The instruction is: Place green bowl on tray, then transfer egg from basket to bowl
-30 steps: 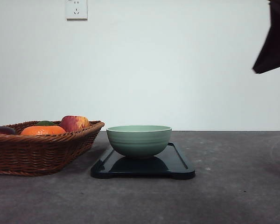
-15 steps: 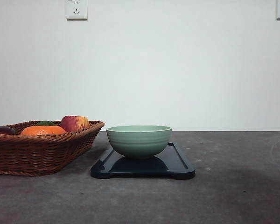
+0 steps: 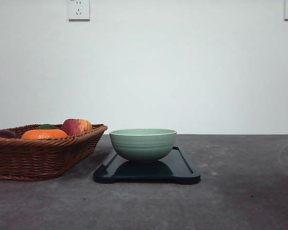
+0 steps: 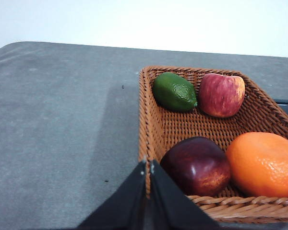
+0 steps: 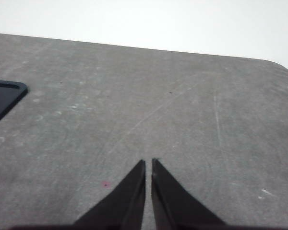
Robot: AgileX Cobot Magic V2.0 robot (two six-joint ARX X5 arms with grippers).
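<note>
Green bowl (image 3: 143,143) is sitting upright on the tray (image 3: 185,167), roughly centred on it, interior not showing from the front view's low angle. Tray is lying flat on the grey table (image 3: 245,191).

Basket (image 3: 43,155) is resting on the table just left of the tray, its near corner close to the tray's edge but apart from it. Inside the basket, taking the orange fruit (image 4: 264,164) as landmark: a dark red plum-like fruit (image 4: 197,165) is touching it on one side; a red-yellow apple (image 4: 221,94) is lying beyond it toward the far rim; a green lime-like fruit (image 4: 174,91) is sitting beside that apple. No egg can be made out among the fruit.

Left gripper (image 4: 148,167) is hovering just short of the basket's near rim, close to the dark red fruit, fingers together, holding nothing.

Right gripper (image 5: 149,165) is hanging above bare table, well clear of the tray's corner (image 5: 5,98), fingers pressed nearly together, holding nothing.
</note>
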